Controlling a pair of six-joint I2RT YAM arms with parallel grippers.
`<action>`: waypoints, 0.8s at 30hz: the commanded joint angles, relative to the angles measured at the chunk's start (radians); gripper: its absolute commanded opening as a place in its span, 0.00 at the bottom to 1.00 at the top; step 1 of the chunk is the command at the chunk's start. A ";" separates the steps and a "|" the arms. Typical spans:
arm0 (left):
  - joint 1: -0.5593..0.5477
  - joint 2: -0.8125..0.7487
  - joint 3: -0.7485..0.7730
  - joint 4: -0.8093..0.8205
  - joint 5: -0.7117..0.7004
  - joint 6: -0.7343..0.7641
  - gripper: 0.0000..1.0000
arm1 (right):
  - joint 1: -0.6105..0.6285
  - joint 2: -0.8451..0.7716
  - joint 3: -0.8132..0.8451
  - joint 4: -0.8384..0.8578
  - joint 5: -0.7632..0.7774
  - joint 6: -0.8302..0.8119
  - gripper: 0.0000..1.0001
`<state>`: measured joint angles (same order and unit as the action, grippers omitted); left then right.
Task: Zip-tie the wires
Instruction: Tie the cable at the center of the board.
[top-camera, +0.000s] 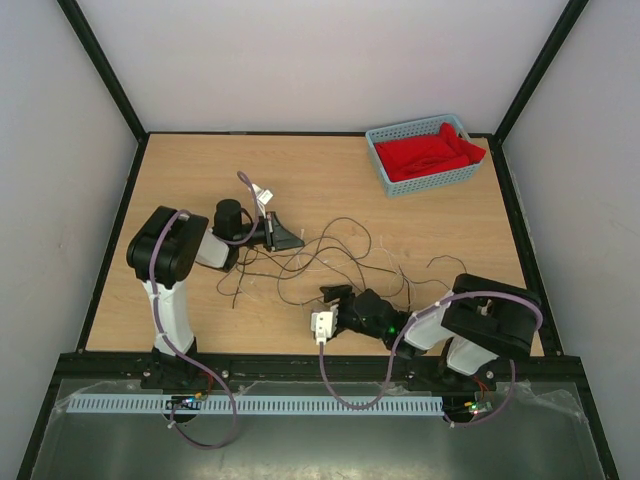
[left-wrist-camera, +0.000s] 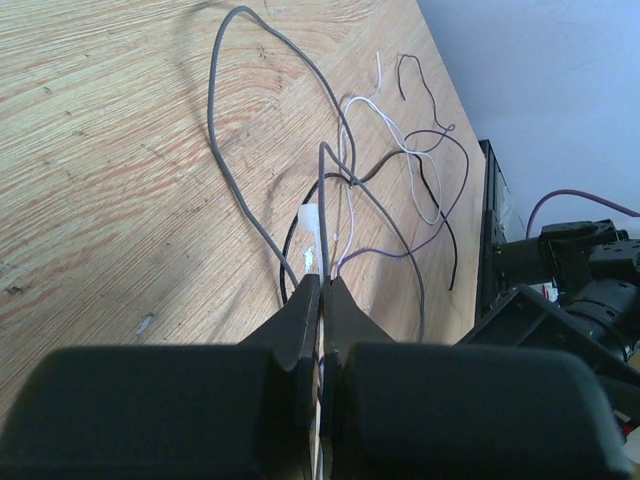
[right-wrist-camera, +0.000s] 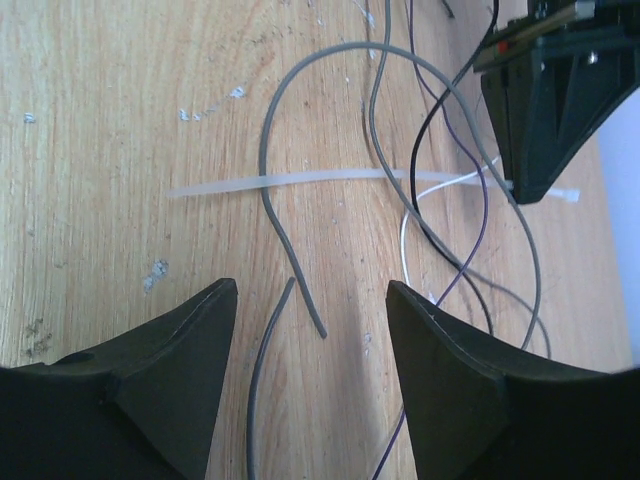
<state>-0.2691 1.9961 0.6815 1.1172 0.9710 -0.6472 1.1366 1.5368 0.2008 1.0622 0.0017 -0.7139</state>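
Left claw (left-wrist-camera: 320, 282): pressed together, clamped on the head end of the thin, pale whitish plastic zip tie (right-wrist-camera: 320, 179).
Zip tie: extended from the left claw over the light wooden tabletop (top-camera: 180, 180), just ahead of the right claw's gap, untouched by it.
Wires (right-wrist-camera: 264, 160): thin grey and dark curly strands, crossed over the zip tie between both claws.
Right claw (right-wrist-camera: 311, 287): fingers held apart, nothing gripped.
Basket (top-camera: 378, 158): pale blue plastic mesh, far right corner; a red cloth (top-camera: 430, 155) is held inside.

Two black-and-white robot arms (top-camera: 170, 270) — one pale plastic zip-tie strip (right-wrist-camera: 300, 182), one light-blue plastic basket (top-camera: 432, 184), one red cloth (top-camera: 430, 155); thin dark curly wires (right-wrist-camera: 264, 165), several — too tangled to count.
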 joint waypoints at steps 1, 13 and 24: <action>0.008 0.019 0.020 0.038 0.060 -0.004 0.00 | 0.039 0.054 0.011 0.064 0.018 -0.081 0.73; 0.015 0.043 0.018 0.038 0.104 -0.015 0.00 | 0.091 0.180 0.068 0.070 0.046 -0.193 0.75; 0.020 0.043 0.023 0.037 0.128 -0.024 0.00 | 0.137 0.229 0.128 -0.048 0.064 -0.283 0.74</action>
<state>-0.2565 2.0293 0.6872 1.1172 1.0595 -0.6682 1.2434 1.7294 0.3149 1.1717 0.0647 -0.9592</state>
